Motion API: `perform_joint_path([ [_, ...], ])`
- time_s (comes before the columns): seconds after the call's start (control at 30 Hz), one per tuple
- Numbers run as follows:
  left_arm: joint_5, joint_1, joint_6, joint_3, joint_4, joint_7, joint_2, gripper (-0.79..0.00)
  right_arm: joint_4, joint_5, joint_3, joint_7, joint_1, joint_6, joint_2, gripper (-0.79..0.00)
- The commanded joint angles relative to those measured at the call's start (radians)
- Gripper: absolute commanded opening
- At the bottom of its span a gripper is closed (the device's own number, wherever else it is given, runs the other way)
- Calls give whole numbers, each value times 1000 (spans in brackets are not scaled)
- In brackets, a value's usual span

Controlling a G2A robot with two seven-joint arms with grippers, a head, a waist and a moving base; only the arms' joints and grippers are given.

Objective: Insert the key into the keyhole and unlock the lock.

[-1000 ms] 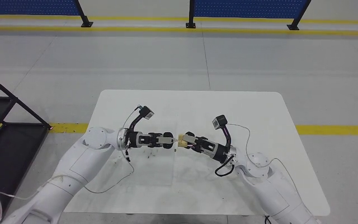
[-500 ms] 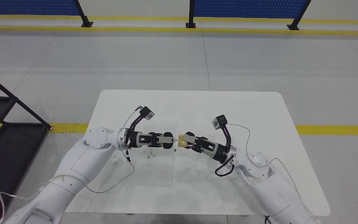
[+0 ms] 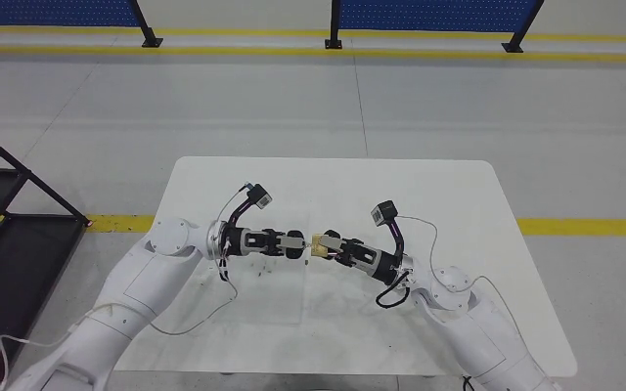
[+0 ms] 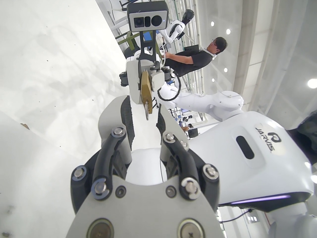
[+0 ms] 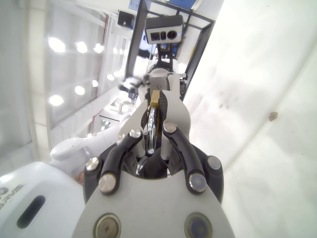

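Above the middle of the white table (image 3: 421, 195) the two arms meet tip to tip. My right gripper (image 5: 157, 100) is shut on a brass padlock (image 5: 155, 98), whose silver shackle (image 5: 151, 125) runs back between its fingers. From the left wrist view the padlock (image 4: 145, 87) faces me, with a small key (image 4: 147, 108) sticking out of its underside. My left gripper (image 4: 143, 113) is open and its two fingers stand on either side of the key with a gap on both sides. In the top view the padlock (image 3: 315, 247) shows as a small tan spot between the grippers.
A black frame (image 3: 24, 230) stands on the floor off the table's left side. A small brown crumb (image 5: 273, 116) lies on the tabletop. Bare table surface stretches all around the arms.
The left arm has edged slightly toward the padlock. The right arm holds still.
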Motion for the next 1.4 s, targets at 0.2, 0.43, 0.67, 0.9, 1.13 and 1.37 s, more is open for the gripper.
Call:
perform_joint_path([
  [0.2,1,11,1,-16,-8,5,-4,-619,0,0,0,0,0,0,0,-785],
  [0.43,24,21,-1,-30,-20,13,-6,-702,0,0,0,0,0,0,0,-785],
  [0.67,42,33,13,-40,-38,23,-7,-785,0,0,0,0,0,0,0,-785],
  [0.9,55,37,21,-44,-44,35,-12,-785,0,0,0,0,0,0,0,-785],
  [1.13,57,33,23,-41,-34,45,-20,-785,0,0,0,0,0,0,0,-785],
  [1.37,84,25,5,-42,-38,39,-25,-785,0,0,0,0,0,0,0,-785],
])
